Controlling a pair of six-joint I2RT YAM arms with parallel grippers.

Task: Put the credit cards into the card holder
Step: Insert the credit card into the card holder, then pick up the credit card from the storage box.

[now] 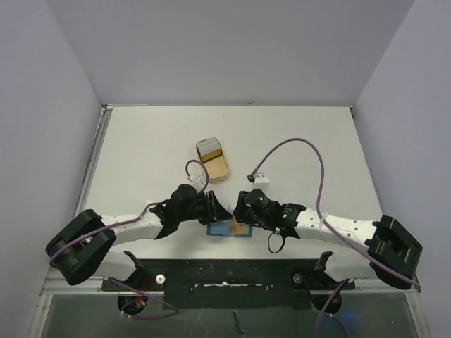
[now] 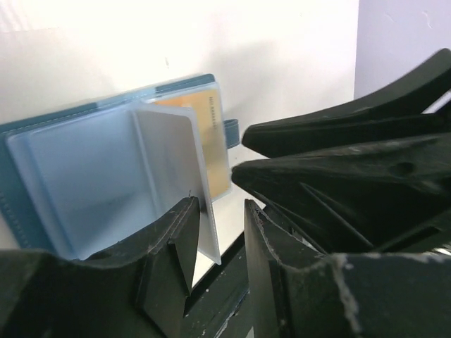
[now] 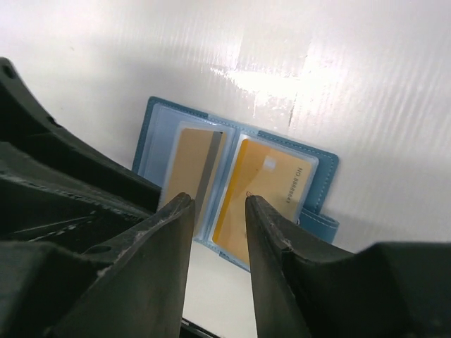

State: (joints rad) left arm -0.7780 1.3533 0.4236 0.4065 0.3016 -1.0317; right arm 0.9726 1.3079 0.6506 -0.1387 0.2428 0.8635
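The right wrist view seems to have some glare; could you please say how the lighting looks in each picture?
Right wrist view: bright glare on the table behind the card holder, cards clear. Left wrist view: table washed out to near white at upper left. Top view: even light, no harsh glare.

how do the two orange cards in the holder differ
The striped card shows a dark stripe along its length; the chip card shows a chip-like patch and digits. The striped card sits by the fold; the chip card sits nearest the tab. Both are tan-orange, inside clear pockets of the open holder.
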